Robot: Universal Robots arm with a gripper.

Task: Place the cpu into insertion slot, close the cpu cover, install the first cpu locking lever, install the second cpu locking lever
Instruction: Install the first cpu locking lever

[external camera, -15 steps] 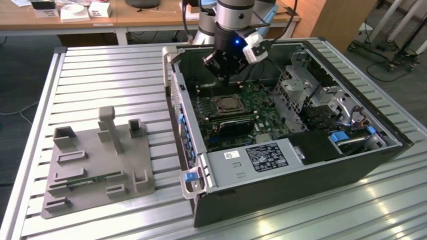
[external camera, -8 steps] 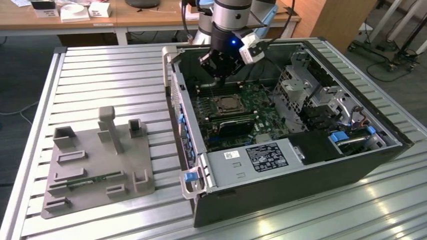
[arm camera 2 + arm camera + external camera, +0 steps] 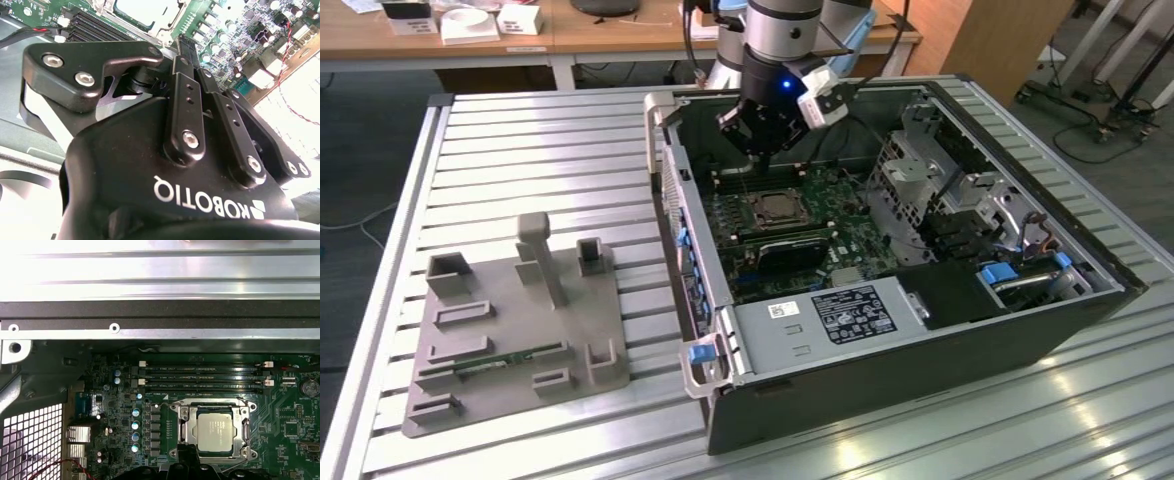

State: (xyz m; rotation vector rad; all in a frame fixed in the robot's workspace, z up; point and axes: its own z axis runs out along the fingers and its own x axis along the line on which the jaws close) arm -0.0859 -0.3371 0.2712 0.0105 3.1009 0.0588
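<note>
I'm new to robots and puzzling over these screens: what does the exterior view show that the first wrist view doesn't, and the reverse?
Exterior view: the whole open computer case, the grey fixture tray beside it on the table, and the claw hanging inside the case. First wrist view: the memory slots up close, with their white clips. Both: the cpu seated on the green board.

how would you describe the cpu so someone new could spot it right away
Look inside the open computer case on the slatted table, at its green board. On it, beside the long black memory slots, sits the cpu: a flat square with a silvery-grey top, ringed by the metal cover, the only plain shiny square there.
</note>
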